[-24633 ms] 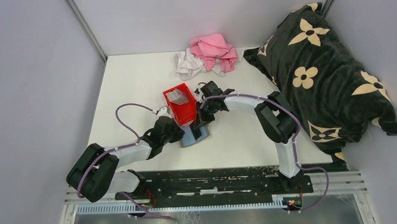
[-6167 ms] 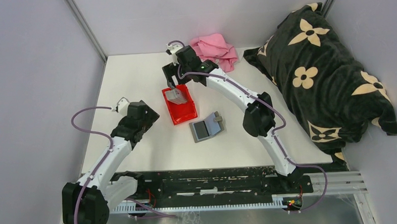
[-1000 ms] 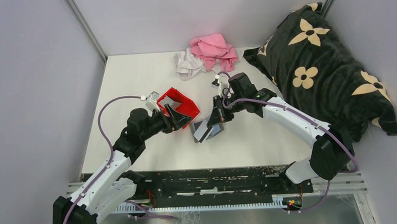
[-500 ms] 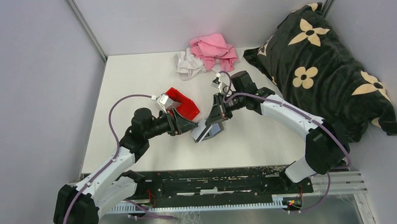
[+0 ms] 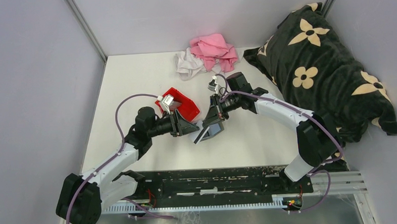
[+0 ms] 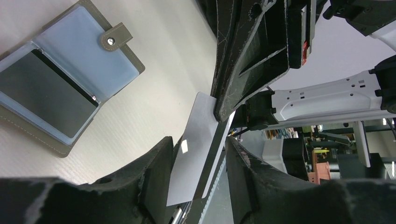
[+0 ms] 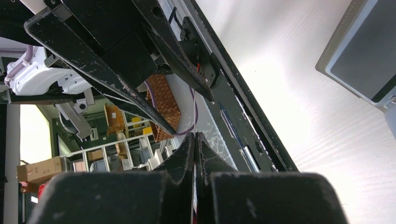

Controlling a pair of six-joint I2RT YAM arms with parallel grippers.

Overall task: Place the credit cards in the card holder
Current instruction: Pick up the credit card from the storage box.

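Observation:
The card holder (image 5: 209,133) lies open on the table; its bluish-grey inside shows in the left wrist view (image 6: 70,79) and a corner shows in the right wrist view (image 7: 364,51). My right gripper (image 5: 210,118) is shut on one silver credit card (image 6: 198,149), pinching its top edge; the card shows edge-on between the right gripper's tips (image 7: 194,136). My left gripper (image 5: 189,126) is open, its jaws (image 6: 198,144) on either side of that card's lower end, just above and left of the holder. Another, dark card shows in the holder's clear pocket.
A red bin (image 5: 187,107) stands just behind my left gripper. Pink cloth (image 5: 214,48) and white cloth (image 5: 188,65) lie at the table's back edge. A black flower-print cushion (image 5: 326,66) fills the right side.
My left gripper has moved right from the red bin until its open jaws straddle the card. My right gripper, holding the card, has shifted slightly left above the holder.

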